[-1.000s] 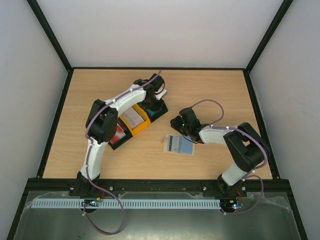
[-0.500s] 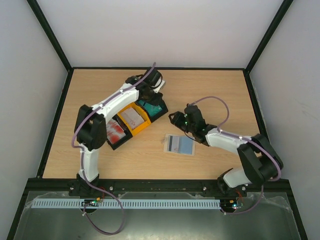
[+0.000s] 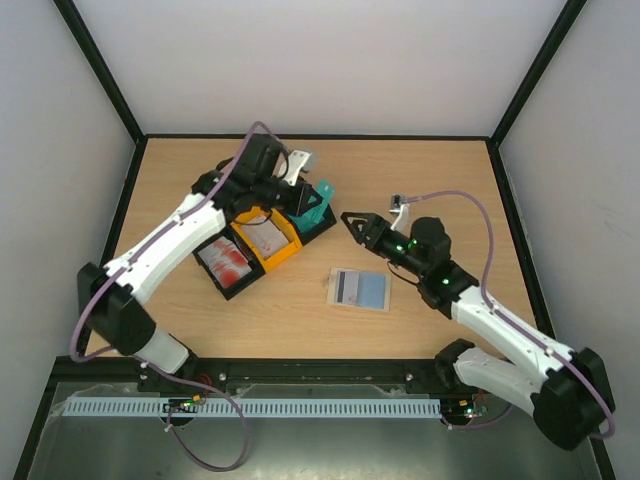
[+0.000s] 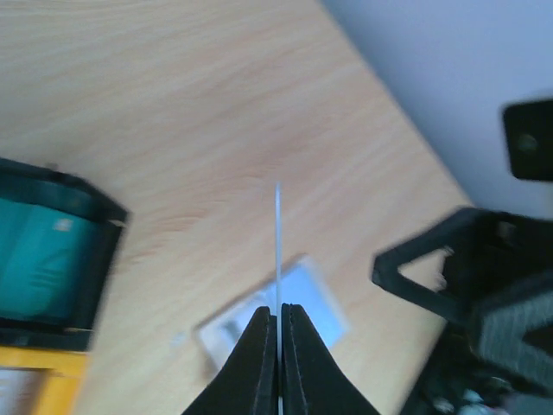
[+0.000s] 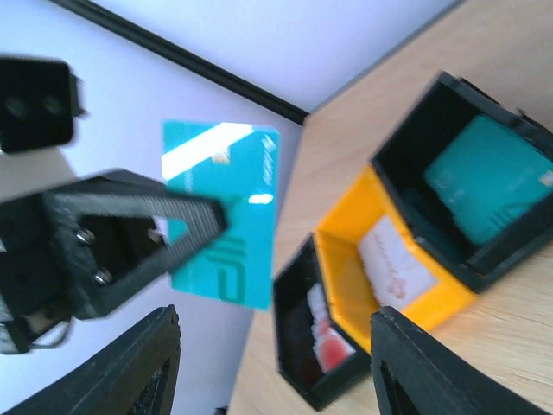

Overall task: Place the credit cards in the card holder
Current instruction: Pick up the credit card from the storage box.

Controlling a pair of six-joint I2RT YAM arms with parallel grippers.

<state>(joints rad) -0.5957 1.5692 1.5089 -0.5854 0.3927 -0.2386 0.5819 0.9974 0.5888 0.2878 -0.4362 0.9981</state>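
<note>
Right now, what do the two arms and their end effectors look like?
The left arm and right arm have white shells and black joints. A purple cable loops along each. The left end effector and right end effector are black, with skeletal triangular fingers. Green lights glow near the right wrist.

Set edge to edge in a slanting row on the wooden table [image 3: 420,170]: near black tray [image 3: 228,290], yellow tray [image 3: 284,256] between, far black tray [image 3: 327,222] behind.
</note>
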